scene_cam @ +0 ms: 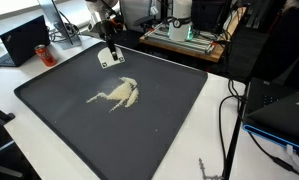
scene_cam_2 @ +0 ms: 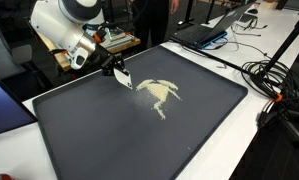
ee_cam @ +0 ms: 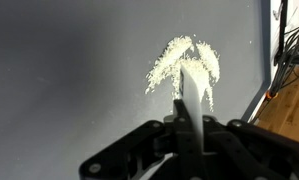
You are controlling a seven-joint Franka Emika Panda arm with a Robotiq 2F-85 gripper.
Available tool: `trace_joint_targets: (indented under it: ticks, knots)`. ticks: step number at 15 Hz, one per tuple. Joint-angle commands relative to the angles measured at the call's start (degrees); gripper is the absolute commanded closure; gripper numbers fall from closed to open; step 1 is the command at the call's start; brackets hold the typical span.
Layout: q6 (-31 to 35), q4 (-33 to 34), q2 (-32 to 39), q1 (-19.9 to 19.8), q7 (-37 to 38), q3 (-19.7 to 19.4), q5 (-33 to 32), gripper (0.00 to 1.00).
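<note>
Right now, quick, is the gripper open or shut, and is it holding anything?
Gripper: shut, holding a flat white tool, near the pale powder on the dark tray.

A lab, shown by laptops (scene_cam: 24, 42) and cables (scene_cam_2: 274, 75).

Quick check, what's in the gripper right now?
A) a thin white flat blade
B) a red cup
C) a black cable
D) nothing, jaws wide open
A: in the wrist view the gripper is shut on a thin white blade, whose tip points at the pale powder spread on the dark tray.
</note>
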Motion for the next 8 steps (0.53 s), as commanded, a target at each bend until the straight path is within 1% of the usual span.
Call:
trace_joint_targets:
  ticks: [1,5,8]
  knots:
    - [6.4,-7.2,-9.3,4.2,1.5,-1.0,-0.1,0.99]
    - [16.4,-11.3,-16.2,8.7,5.2,0.2,-3.2,0.99]
    - [23.0,-13.4,-20.1,11.8,9.8,1.9,-9.4,0.99]
